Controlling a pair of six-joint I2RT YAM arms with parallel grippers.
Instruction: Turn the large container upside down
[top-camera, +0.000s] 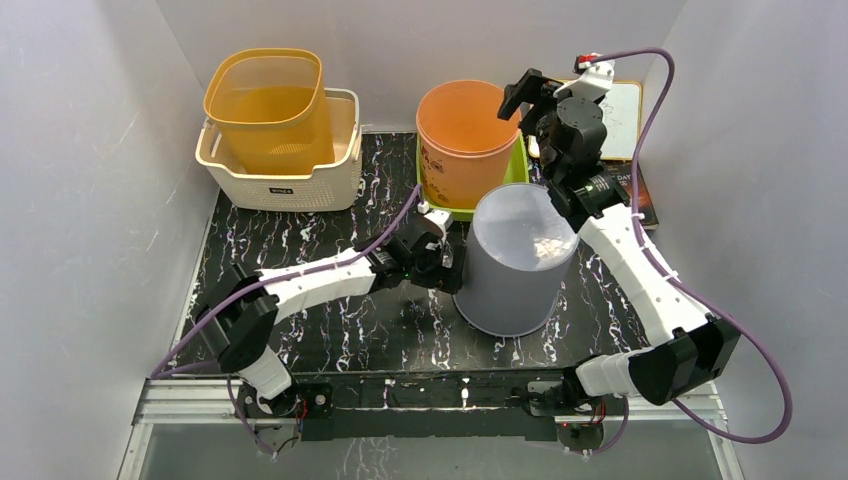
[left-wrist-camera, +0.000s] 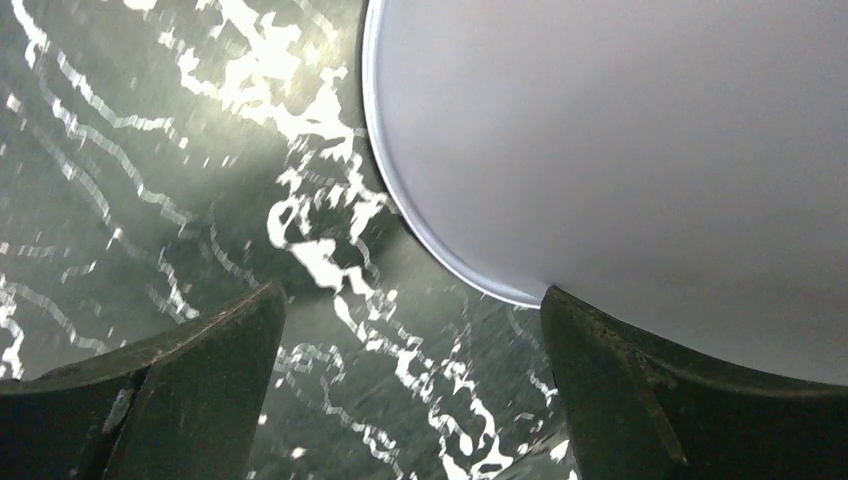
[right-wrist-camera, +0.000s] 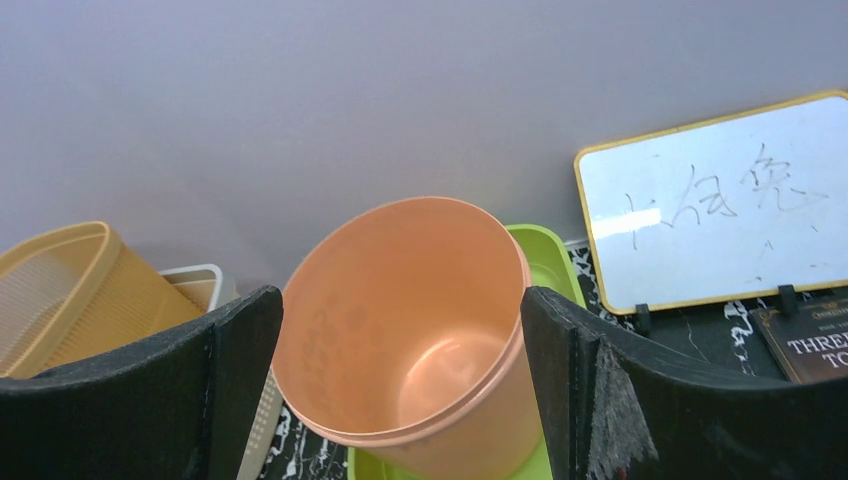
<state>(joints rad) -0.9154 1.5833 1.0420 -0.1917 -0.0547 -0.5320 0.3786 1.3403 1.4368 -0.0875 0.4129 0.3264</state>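
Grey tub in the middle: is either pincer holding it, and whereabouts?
Nothing is held. The left pincer is open beside the grey tub, low on its wall; the right pincer is open in the air, facing the orange tub.

left hand (left-wrist-camera: 412, 296) low, arm outstretched, fingers apart, right hand (right-wrist-camera: 400, 296) held high, fingers apart

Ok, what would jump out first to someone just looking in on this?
The tall grey plastic container standing mid-table, with the open left gripper low beside its left wall. Behind it, a round orange plastic tub sits in a lime-green tray, the open right gripper raised beside it.
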